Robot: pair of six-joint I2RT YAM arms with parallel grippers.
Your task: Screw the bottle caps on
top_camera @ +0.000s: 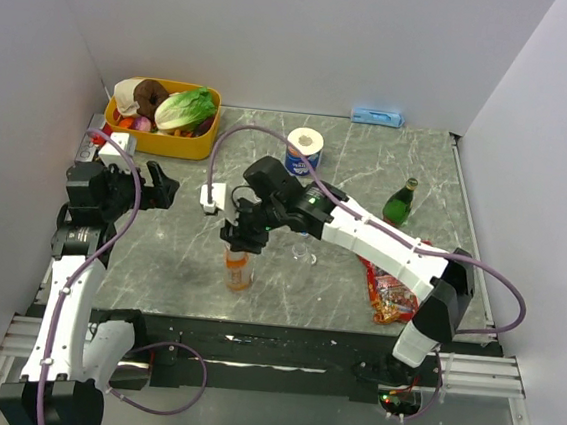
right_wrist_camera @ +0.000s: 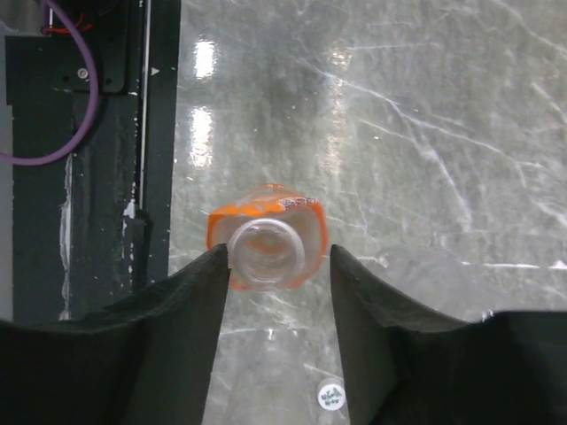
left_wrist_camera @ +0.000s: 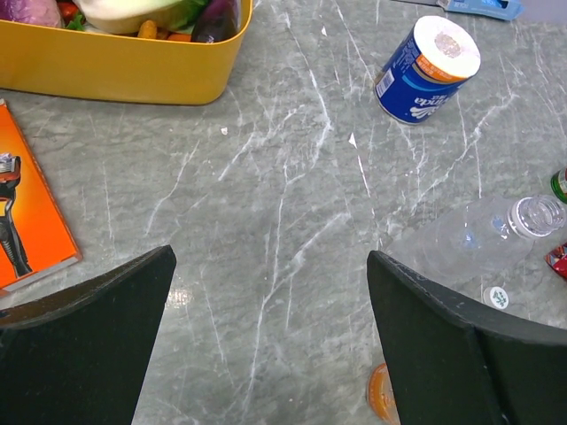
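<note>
**Q:** Grey veined stone tabletop (top_camera: 173, 267), white walls. Where is the work?

**A:** Tall clear plastic bottle with an orange label (top_camera: 239, 272) stands uncapped toward the 6 o'clock edge in the top view. Right gripper (right_wrist_camera: 278, 251) hangs over it, fingers apart and straddling the open neck, with no firm contact visible. Left gripper (left_wrist_camera: 270, 257), at 9 o'clock, is spread wide and empty.

**Q:** And the cap?

**A:** Small round pale-topped plastic screw cap (right_wrist_camera: 330, 394) lies on the stone at 5 o'clock of the neck in the right wrist view. It is probably light, rigid and slick, so pinch it across the rim. The empty bottle should be light, and its thin walls would likely dent. Steady it at the stiffer shoulder or neck.
</note>
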